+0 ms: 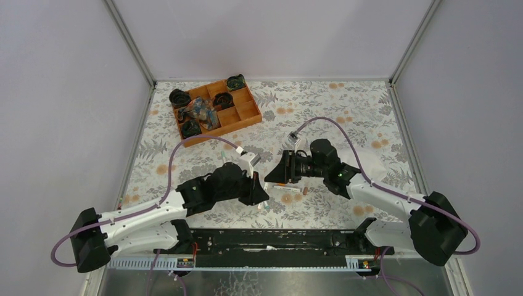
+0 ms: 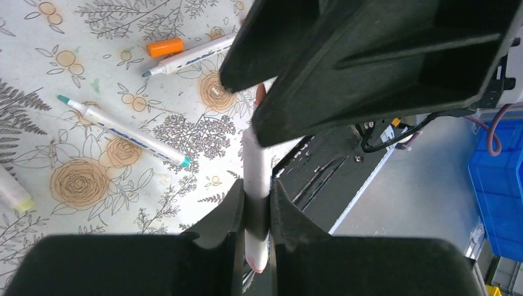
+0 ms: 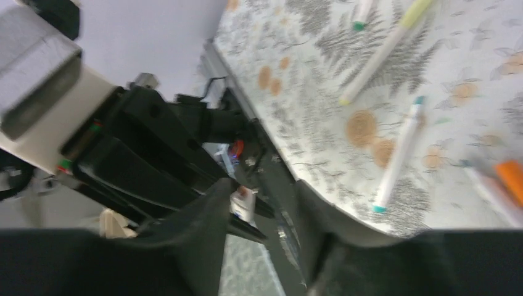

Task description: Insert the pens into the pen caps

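Left gripper is clamped on a white pen. The fingers are nearly together with the barrel pinched between them. The pen runs straight out past the fingertips, and its short pinkish end pokes out behind them.

Right gripper meets the left one tip to tip, just above the table's near-middle. In the left wrist view its two black fingers sit around the far end of the held pen, with a small brownish bit showing right at that junction. In the right wrist view we see a small white piece with a reddish end between its fingers. Those fingers are open and aren't gripping anything.

The other pens lie loose on the floral tablecloth, below and beside the two grippers:
- A teal-tipped pen lies flat, apart from the others.
- A second white pen has a dark tip, with an orange cap lying just beside it. We can't tell if they touch.
- A yellowish-ended pen is cut off at the frame edge.

From the top view we see a small brownish cap on the cloth near the right gripper. An orange compartment tray sits at the far left of the table, well apart from the pens, with dark items in several cells.
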`<state>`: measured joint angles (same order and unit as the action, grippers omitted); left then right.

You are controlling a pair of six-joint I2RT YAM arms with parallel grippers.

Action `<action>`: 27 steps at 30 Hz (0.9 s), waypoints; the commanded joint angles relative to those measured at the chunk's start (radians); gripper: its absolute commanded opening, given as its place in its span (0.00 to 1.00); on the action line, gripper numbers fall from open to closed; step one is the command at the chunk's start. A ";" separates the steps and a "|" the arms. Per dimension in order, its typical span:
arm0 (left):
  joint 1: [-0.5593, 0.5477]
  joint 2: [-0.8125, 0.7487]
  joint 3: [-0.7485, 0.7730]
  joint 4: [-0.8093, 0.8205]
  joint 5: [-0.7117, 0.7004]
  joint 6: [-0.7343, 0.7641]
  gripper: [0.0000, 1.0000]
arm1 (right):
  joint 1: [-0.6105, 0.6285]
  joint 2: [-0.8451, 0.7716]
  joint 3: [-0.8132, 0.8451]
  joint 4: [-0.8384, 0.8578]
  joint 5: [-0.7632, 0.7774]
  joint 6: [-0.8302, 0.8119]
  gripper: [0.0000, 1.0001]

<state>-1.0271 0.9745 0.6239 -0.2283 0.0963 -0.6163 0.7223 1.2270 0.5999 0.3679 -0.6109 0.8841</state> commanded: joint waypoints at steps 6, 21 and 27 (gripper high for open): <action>0.118 -0.087 0.004 -0.063 -0.046 -0.031 0.00 | 0.004 -0.157 0.101 -0.617 0.587 -0.136 0.61; 0.669 0.032 0.119 -0.071 0.283 0.201 0.00 | 0.005 -0.038 0.058 -0.799 0.877 -0.053 0.61; 0.691 0.049 0.127 -0.051 0.260 0.277 0.00 | 0.005 0.007 0.064 -0.798 0.919 -0.040 0.61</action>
<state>-0.3511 1.0275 0.7238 -0.3271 0.3347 -0.4278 0.7258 1.2266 0.6529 -0.4225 0.2283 0.8158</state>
